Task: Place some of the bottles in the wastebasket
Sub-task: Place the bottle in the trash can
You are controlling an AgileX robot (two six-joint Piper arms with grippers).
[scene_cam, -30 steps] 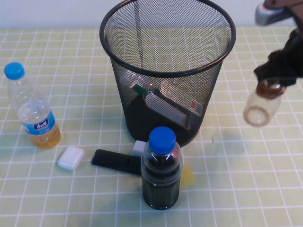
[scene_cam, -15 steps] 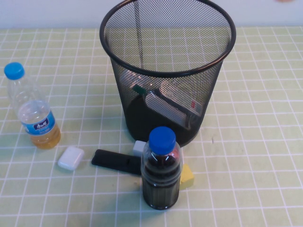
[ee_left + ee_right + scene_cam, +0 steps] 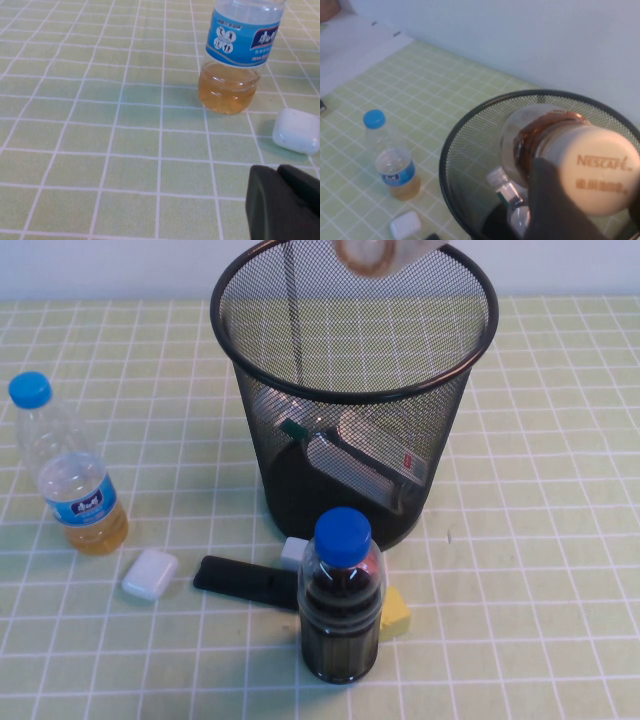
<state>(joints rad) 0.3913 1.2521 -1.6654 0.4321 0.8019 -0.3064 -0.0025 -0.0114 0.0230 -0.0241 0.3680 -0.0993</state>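
Observation:
The black wire-mesh wastebasket (image 3: 262,410) stands at the back middle of the table. One clear bottle with a green-and-dark label (image 3: 362,462) lies inside it, also seen in the right wrist view (image 3: 506,192). My right gripper (image 3: 594,197) is shut on the small bottle with the brown neck band (image 3: 540,145), at its white cap, and holds it over the basket's opening (image 3: 447,165). In the high view only that bottle's base (image 3: 372,250) shows, at the top edge above the far rim. My left gripper (image 3: 284,204) is shut and empty, low over the table near the yellowish bottle.
A dark-liquid bottle with a blue cap (image 3: 340,605) stands in front of the basket. A slim blue-capped bottle with yellowish liquid (image 3: 72,480) stands at the left. A white case (image 3: 150,573), a black flat bar (image 3: 245,582), a small grey cube (image 3: 293,552) and a yellow block (image 3: 396,613) lie between them.
The right arm carried the small bottle from the basket's right side up and leftward, out of the high view for a moment, to above the basket's far rim.

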